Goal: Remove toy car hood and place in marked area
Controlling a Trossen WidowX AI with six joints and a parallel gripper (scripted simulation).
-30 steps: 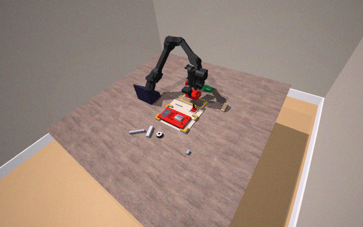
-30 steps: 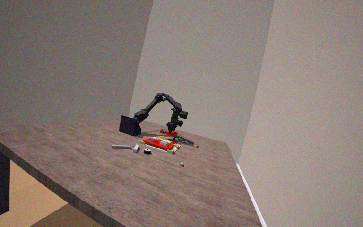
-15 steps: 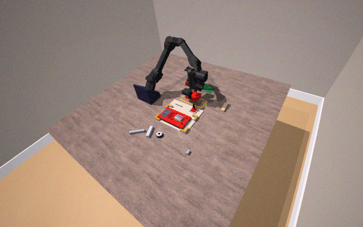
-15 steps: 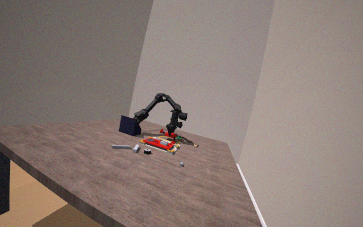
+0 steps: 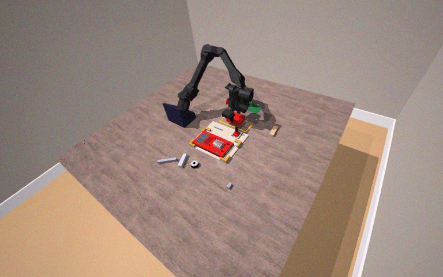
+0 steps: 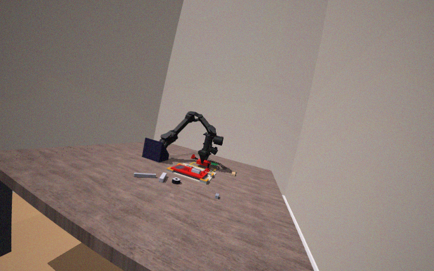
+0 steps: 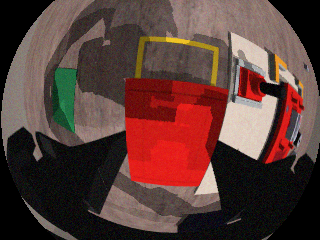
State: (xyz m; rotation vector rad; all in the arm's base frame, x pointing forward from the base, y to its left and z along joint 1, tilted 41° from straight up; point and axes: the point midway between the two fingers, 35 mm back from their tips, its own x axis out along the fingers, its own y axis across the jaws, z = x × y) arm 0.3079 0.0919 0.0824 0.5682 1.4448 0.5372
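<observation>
While over the yellow-outlined marked area (image 7: 178, 62), tool (image 5: 235, 121) clamped on red hood (image 7: 172, 132).

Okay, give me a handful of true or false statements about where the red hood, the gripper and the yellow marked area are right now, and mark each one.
1. The gripper is shut on the red hood. True.
2. The hood is mounted on the toy car. False: it is off the car, held over the yellow marked area.
3. A green piece lies on the table outside the marked area. True.
4. The black ring lies inside the marked area. False: it lies on the table on the car's other side, beside two grey bars.
5. The gripper has released the hood. False: the hood is between its fingers.
</observation>
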